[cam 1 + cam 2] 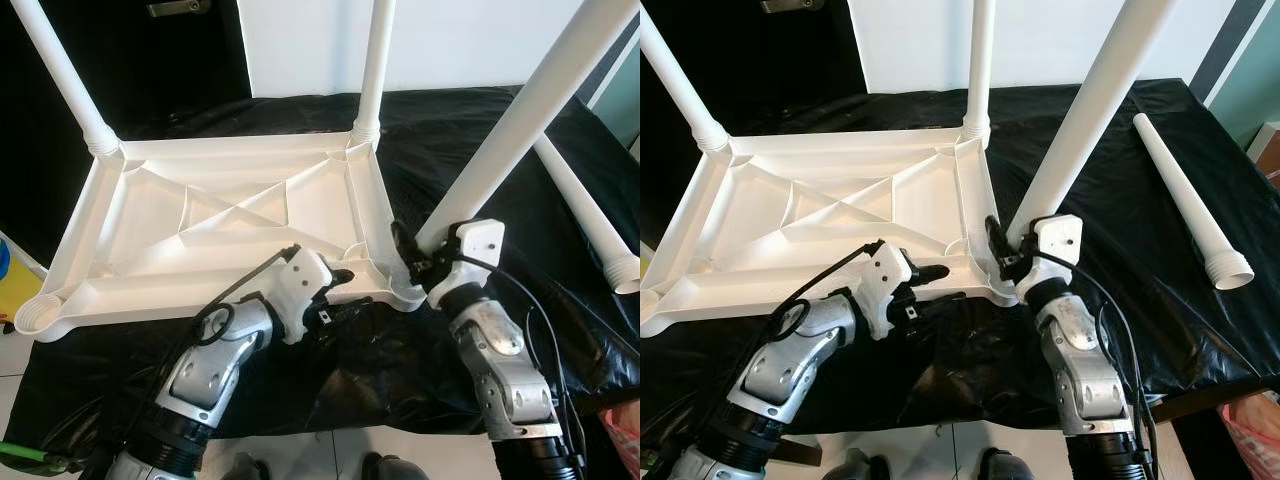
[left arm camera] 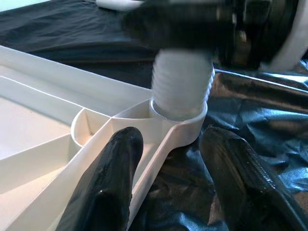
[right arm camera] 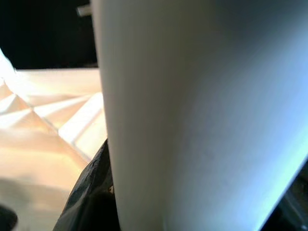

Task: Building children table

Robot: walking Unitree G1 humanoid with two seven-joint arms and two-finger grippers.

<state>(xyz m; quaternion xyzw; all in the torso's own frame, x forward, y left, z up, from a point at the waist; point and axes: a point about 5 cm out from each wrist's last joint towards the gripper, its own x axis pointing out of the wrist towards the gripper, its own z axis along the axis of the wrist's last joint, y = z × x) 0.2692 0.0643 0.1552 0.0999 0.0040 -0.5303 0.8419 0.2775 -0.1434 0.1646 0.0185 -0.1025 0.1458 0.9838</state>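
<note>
Roughly halfway, judging by the legs. Upside-down white table frame lying on black sheeting over the tabletop, two far legs already standing in their corner sockets. Third leg clenched in the right tool, threaded end entering the near right socket, tilted, probably not yet seated. Left tool released, fingers straddling the frame rim just beside that socket. Fourth leg lying loose on the sheeting, well apart; near left socket still vacant.

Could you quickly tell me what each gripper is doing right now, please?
Left gripper: open, straddling the tabletop corner rim.
Right gripper: shut on the table leg at the socket.
</note>
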